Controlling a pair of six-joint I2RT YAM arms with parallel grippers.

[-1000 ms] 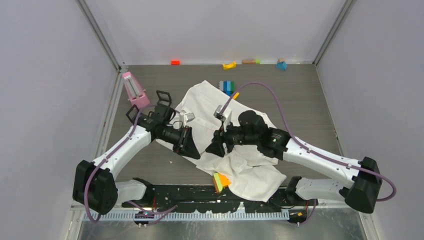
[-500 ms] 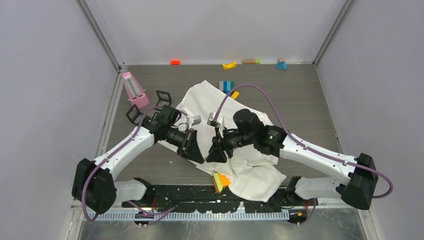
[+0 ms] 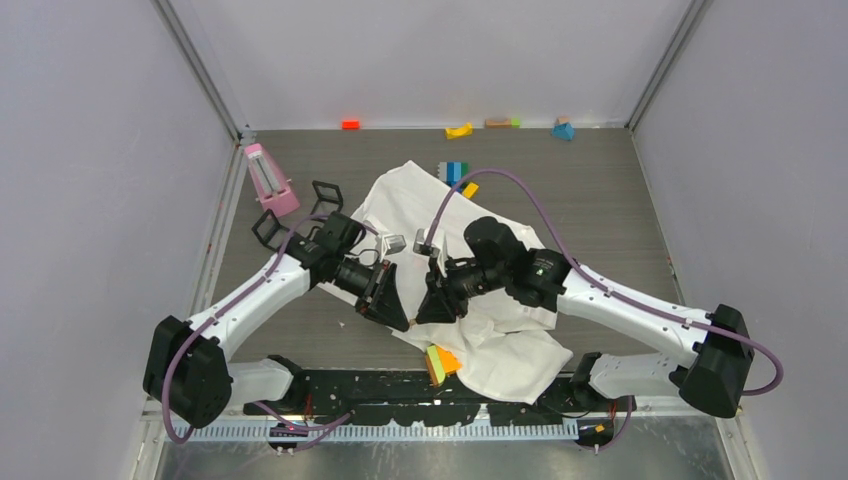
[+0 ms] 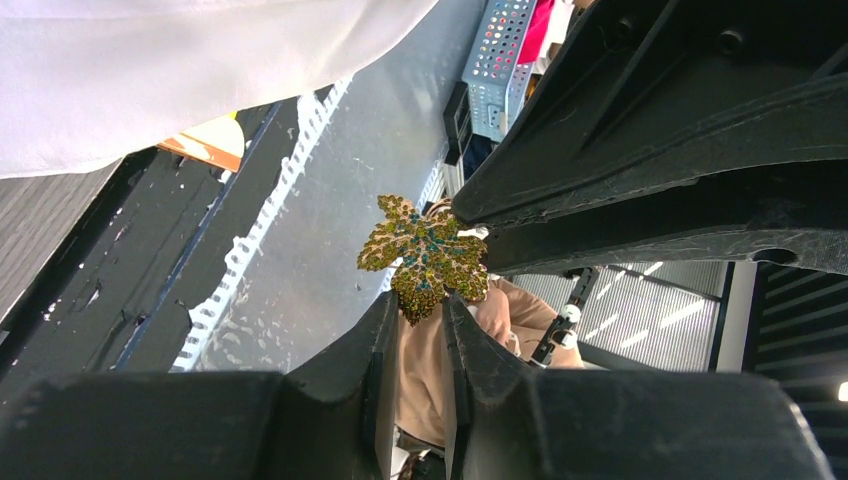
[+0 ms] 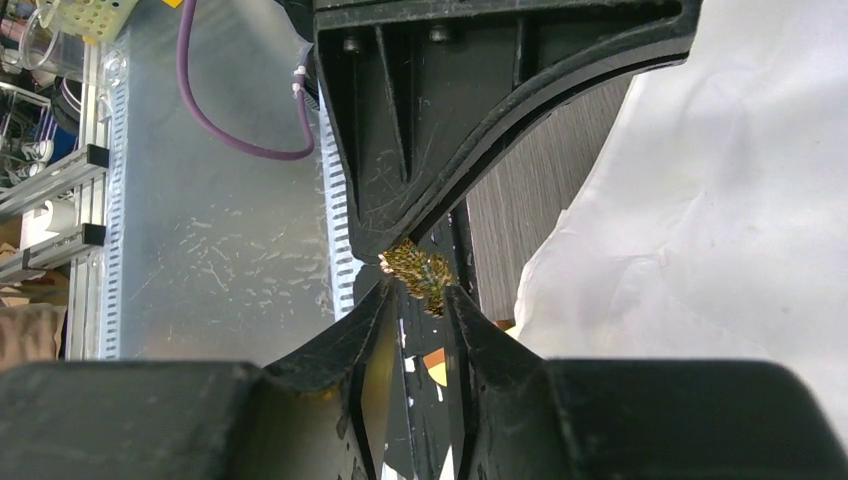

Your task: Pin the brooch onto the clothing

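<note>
— So, where is the brooch [image 4: 428, 255]?
— In the air between the two sets of fingertips, by the shirt's near-left edge, toward 6 o'clock of the table. The left gripper [image 4: 418, 305] pinches its lower point.
— And the right gripper [image 5: 417, 290]?
— It comes in from 3 o'clock in the left wrist view. Its fingers stand narrow on either side of the brooch's edge, but I cannot tell whether they actually clamp it.
— Which way does it lie?
— It is a gold-green leaf. In the left wrist view its long axis runs 6 to 12 o'clock, and the lobes fan toward 12 and 9.
— What is beneath it?
— The white shirt [image 3: 510, 350] lies crumpled on the dark wood-grain table [image 3: 600, 190], with an orange-and-green block [image 3: 440, 362] at its near edge. Small coloured blocks [image 3: 458, 131] line the far edge at 12 o'clock, below pale grey walls [image 3: 430, 60].
</note>
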